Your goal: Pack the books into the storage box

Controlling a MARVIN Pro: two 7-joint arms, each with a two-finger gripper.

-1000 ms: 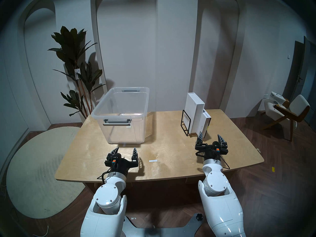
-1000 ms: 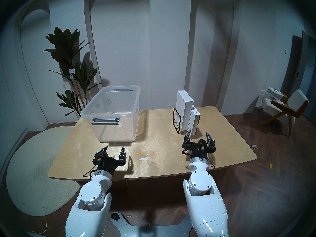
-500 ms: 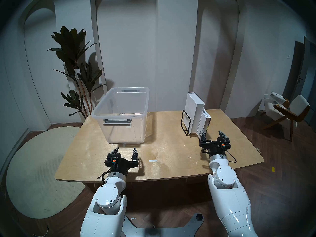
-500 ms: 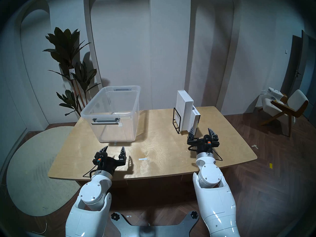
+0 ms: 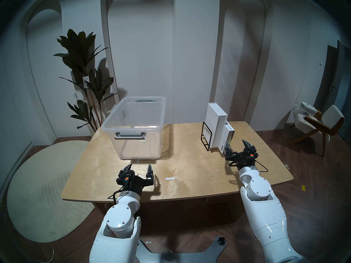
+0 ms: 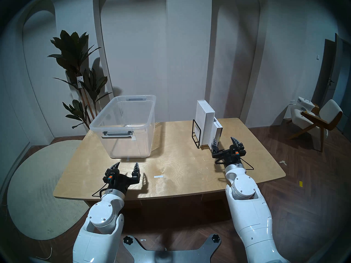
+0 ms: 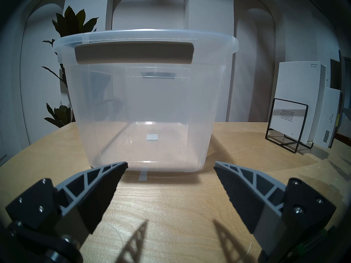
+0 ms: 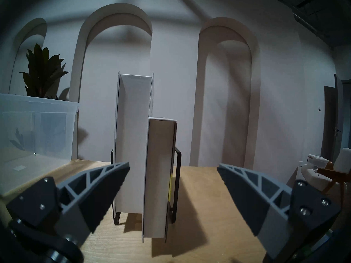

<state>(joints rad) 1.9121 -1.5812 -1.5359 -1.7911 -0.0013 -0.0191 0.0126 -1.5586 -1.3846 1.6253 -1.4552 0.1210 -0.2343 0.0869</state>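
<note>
at about 9 o'clock in the head view, off the surface (image 5: 190, 173), a pale oval rug (image 5: 43, 190) lies on the floor, and a dark-leaved plant (image 5: 83, 67) stands against the wall at 10 o'clock. the storage box (image 5: 136, 129), a clear bin with grey handle latches, sits upright on the surface at roughly 11 o'clock, with nothing in it but a small pale sticker on its floor. just nearer the robot, at 7 o'clock, the left gripper (image 5: 138, 168) hovers over the surface with its jaws spread wide and nothing between them; in the left wrist view its fingers (image 7: 106, 183) frame the near wall of the storage box (image 7: 144, 97), apart from it. a small white tape strip (image 5: 169, 178) lies on the surface near the centre. at 1 o'clock a black wire rack (image 5: 206, 138) holds the books: the tall white book (image 5: 216, 127) stands upright against the frame, and the smaller book (image 5: 227, 139) stands upright just to its right, touching it. at 3 o'clock the right gripper (image 5: 237, 145) is held level, jaws wide apart and empty; its left finger overlaps the smaller book's lower corner in the head view, contact unclear. the right wrist view shows the smaller book (image 8: 157, 177) edge-on between the fingers (image 8: 245, 188), nearer the left one, with the tall white book (image 8: 133, 135) behind it. a wooden chair (image 5: 319, 124) stands far right.
</note>
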